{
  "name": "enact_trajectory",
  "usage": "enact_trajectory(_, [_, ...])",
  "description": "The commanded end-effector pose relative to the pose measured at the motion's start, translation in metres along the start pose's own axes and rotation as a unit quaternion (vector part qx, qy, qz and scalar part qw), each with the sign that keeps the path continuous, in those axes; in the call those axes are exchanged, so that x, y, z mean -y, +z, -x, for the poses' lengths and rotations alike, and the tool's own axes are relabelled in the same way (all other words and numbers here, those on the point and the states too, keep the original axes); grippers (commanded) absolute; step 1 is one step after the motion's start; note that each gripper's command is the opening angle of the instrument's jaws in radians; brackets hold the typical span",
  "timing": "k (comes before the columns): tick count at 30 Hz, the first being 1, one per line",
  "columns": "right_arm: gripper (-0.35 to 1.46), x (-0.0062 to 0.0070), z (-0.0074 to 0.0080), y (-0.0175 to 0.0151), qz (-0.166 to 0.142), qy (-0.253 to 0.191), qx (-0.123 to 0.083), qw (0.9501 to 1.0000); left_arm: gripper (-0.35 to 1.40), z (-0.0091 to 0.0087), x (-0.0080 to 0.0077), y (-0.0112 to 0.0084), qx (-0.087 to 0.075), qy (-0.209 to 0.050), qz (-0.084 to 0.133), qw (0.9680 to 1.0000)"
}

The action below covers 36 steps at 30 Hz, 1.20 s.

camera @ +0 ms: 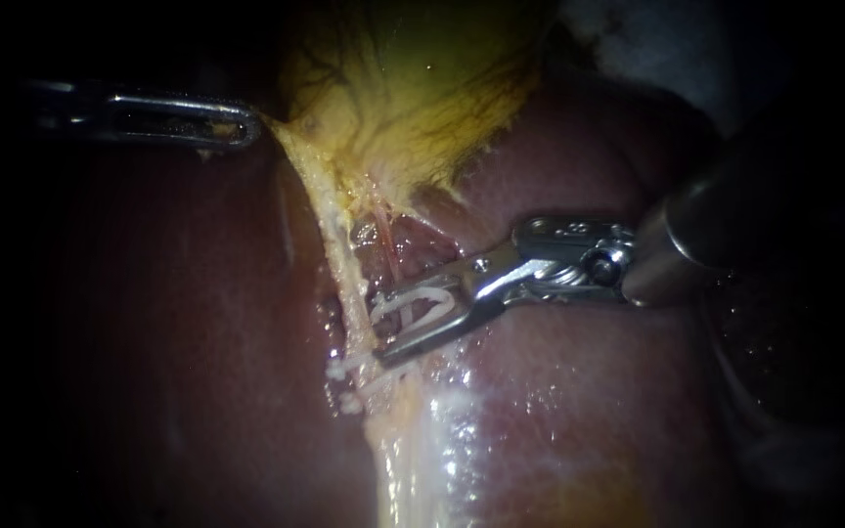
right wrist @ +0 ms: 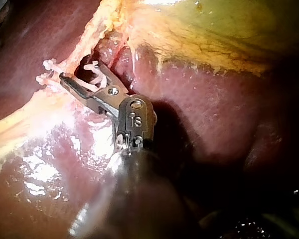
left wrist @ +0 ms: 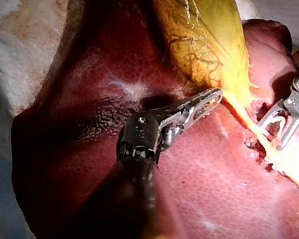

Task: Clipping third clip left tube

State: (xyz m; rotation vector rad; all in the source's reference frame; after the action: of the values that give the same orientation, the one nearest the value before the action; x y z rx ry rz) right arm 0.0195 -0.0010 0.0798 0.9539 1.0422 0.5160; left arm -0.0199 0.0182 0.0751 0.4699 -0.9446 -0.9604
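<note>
Tube (camera: 342, 269) on the left, a pale strand, runs from the gallbladder (camera: 422, 78) down over the liver (camera: 589, 411), with two white clips (camera: 342, 370) already across it lower down. Just above these, the right instrument (camera: 381, 326) has its jaws spread wide, tips at the strand, with a white open clip (camera: 422, 305) seated between them and touching both. The left instrument (camera: 251, 125) has its jaws closed on the gallbladder's edge, which is stretched taut.
</note>
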Motion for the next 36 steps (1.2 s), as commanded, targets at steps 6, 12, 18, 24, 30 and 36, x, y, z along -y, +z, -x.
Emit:
enact_trajectory(6, [0.46, -0.0001, 0.0, 0.0017, -0.037, 0.023, -0.037, 0.9984, -0.35, 0.0, 0.0, 0.0, 0.0, 0.0, 0.0, 1.0])
enact_trajectory(12, [0.48, 0.0001, -0.0007, 0.0031, -0.092, 0.046, -0.084, 0.9911, -0.35, 0.0, 0.0, 0.0, 0.0, 0.0, 0.0, 1.0])
enact_trajectory(18, [0.48, 0.001, -0.0017, 0.0039, -0.132, 0.057, -0.124, 0.9817, -0.35, 0.0, 0.0, 0.0, 0.0, 0.0, 0.0, 1.0])
enact_trajectory(24, [0.48, 0.002, -0.0037, 0.0036, -0.127, 0.07, -0.159, 0.9767, -0.35, 0.0, 0.0, 0.0001, 0.0, 0.0, 0.0, 1.0])
enact_trajectory(30, [0.48, 0.0024, -0.0058, 0.0027, -0.112, 0.085, -0.173, 0.9748, -0.35, 0.0, 0.0, 0.0001, 0.0, 0.0, 0.0, 1.0])
enact_trajectory(36, [0.43, 0.0027, -0.0063, 0.0024, -0.111, 0.087, -0.174, 0.9746, -0.35, 0.0, 0.0, 0.0001, 0.0, 0.0, 0.0, 1.0])
